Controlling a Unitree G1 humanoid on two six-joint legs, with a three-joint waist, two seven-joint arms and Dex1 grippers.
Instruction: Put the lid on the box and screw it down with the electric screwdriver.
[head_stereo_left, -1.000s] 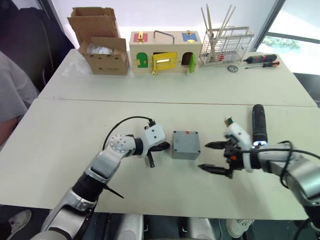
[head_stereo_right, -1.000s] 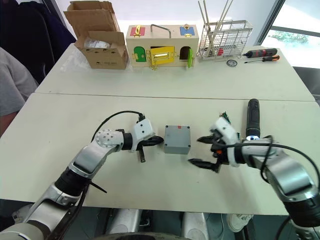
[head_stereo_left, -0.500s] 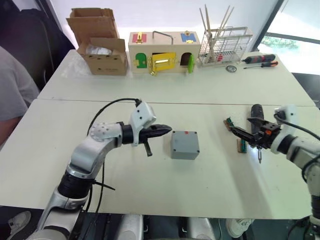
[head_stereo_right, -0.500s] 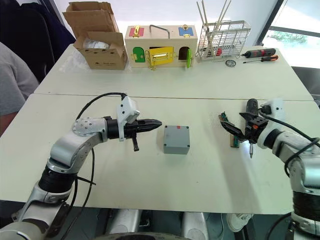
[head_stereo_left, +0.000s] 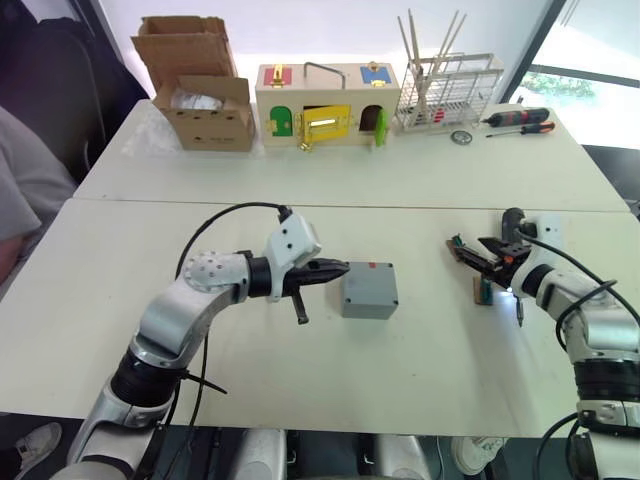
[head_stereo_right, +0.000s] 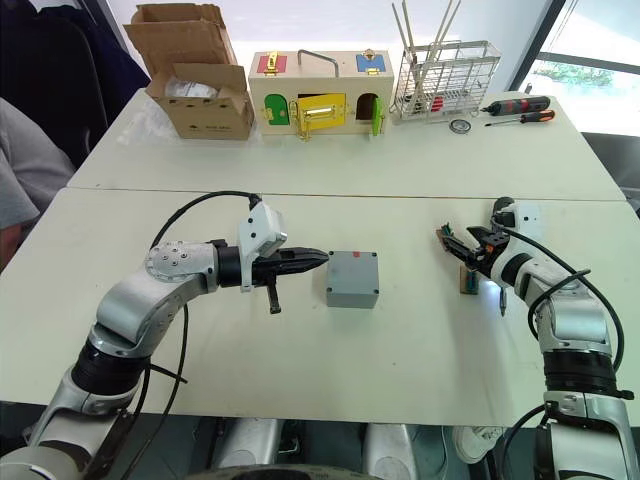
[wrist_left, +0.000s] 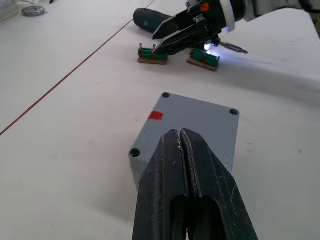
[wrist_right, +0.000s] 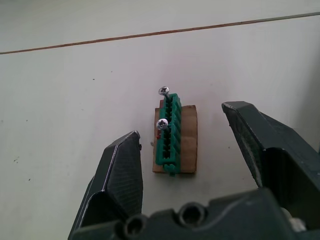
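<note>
The grey box (head_stereo_left: 369, 289) stands mid-table. Its flat top face (wrist_left: 200, 117) has corner screw holes and a red mark, and looks like the lid seated flush. My left gripper (head_stereo_left: 338, 269) is shut, its tip (wrist_left: 181, 135) raised above the box's left edge and not touching it. To the right, my right gripper (head_stereo_left: 480, 256) is open over a green screw holder (wrist_right: 167, 137) that holds two screws. The black electric screwdriver (wrist_left: 150, 19) lies on the table behind that gripper, with its lit bit (wrist_left: 232, 47) pointing toward me.
A second green holder (head_stereo_left: 484, 289) lies beside the first. On the far table stand a cardboard box (head_stereo_left: 205, 105), a wooden latch box (head_stereo_left: 330, 105), a wire rack (head_stereo_left: 450, 90) and two hand screwdrivers (head_stereo_left: 520, 120). A person (head_stereo_left: 20, 190) sits at the left edge.
My right gripper has swung away from the box to the right and now hovers over the screw holders. The left gripper has risen from beside the box.
</note>
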